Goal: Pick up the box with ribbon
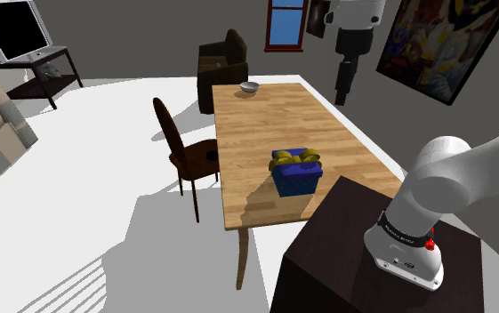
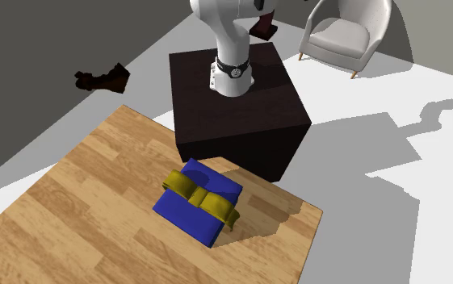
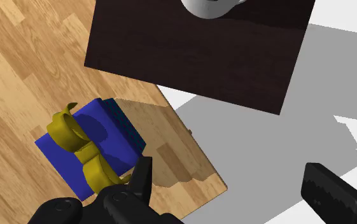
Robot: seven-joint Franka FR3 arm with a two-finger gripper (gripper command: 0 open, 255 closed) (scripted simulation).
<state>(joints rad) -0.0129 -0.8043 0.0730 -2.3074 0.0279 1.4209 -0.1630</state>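
Blue box [image 1: 293,175], yellow ribbon bow, on table

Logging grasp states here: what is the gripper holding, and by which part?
Nothing. The gripper is open, and the blue box with yellow ribbon sits untouched on the table.

Here's my arm [image 1: 456,173]: smooth white shells, rounded and glossy. A black collar [image 1: 401,233] with tiny white lettering rings the foot, and a red dot [image 1: 430,242] sits beside it. My pincer [image 1: 342,98] is black all over, with blocky fingers [image 3: 333,191].
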